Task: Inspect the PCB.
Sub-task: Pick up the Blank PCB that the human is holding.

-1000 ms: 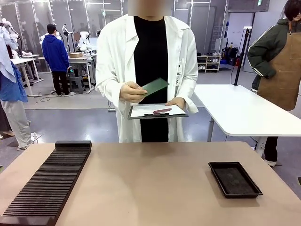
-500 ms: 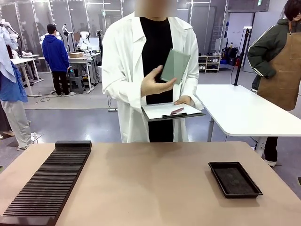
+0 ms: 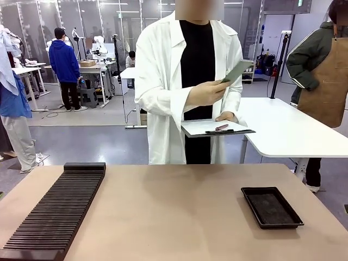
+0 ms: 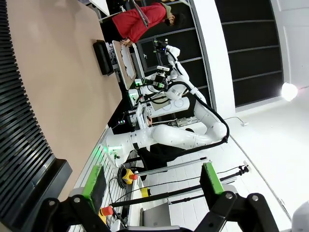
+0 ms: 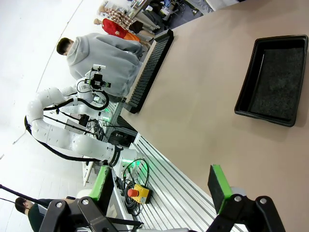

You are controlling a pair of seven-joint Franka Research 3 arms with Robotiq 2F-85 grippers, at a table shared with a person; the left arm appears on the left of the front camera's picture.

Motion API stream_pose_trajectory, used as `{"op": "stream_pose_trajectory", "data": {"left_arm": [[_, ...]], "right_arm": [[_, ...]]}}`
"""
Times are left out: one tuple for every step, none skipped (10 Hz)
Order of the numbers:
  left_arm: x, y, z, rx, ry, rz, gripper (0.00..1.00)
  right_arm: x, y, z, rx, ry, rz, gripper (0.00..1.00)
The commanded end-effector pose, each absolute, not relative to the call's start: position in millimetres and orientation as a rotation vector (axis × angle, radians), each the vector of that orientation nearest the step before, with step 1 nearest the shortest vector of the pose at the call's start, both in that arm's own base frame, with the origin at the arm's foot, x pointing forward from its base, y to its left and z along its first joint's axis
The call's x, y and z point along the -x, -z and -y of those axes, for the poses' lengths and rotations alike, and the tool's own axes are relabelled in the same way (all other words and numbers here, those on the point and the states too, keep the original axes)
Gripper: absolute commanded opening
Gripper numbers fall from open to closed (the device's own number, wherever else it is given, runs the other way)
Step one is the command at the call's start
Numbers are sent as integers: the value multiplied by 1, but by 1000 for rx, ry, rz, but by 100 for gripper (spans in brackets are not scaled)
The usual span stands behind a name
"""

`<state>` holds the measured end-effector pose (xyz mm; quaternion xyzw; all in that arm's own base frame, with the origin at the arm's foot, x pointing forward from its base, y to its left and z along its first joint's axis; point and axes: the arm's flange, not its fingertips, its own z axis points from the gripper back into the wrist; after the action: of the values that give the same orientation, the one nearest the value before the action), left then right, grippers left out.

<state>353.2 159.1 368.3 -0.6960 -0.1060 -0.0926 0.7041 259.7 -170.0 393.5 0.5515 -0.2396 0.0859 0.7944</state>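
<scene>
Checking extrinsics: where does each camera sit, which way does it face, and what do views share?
Front: fixed between the arms, faces across the table at the person, whose hand holds the PCB up; clipboard in the other.
Left wrist: on the left arm, looks along the open left gripper over the slotted rack toward the right arm.
Right wrist: on the right arm, looks along the open right gripper at the black tray.
Shared: rack and tray show in front and right wrist views.
</scene>
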Motion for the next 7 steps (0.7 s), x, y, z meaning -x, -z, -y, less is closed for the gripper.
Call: {"op": "stream_pose_trajectory", "data": {"left_arm": [[-353, -368, -160, 1544, 210, 230, 100], [-353, -368, -160, 1544, 210, 230, 100], [-353, -368, -160, 1544, 210, 230, 100], [-353, -368, -160, 1544, 210, 230, 100], [-353, -368, -160, 1544, 210, 230, 100], [-353, -368, -160, 1544, 210, 230, 100], [-353, -368, -160, 1544, 210, 230, 100]], "right_arm": [[-260, -394, 171, -1190, -197, 540, 100], [-260, -394, 171, -1190, -197, 540, 100], [-260, -394, 171, -1190, -197, 540, 100], [-260, -394, 171, -1190, -197, 540, 100], [-260, -394, 171, -1190, -197, 540, 100], [-260, -394, 171, -1190, -197, 540, 100], [-260, -394, 171, -1190, -197, 540, 100]]}}
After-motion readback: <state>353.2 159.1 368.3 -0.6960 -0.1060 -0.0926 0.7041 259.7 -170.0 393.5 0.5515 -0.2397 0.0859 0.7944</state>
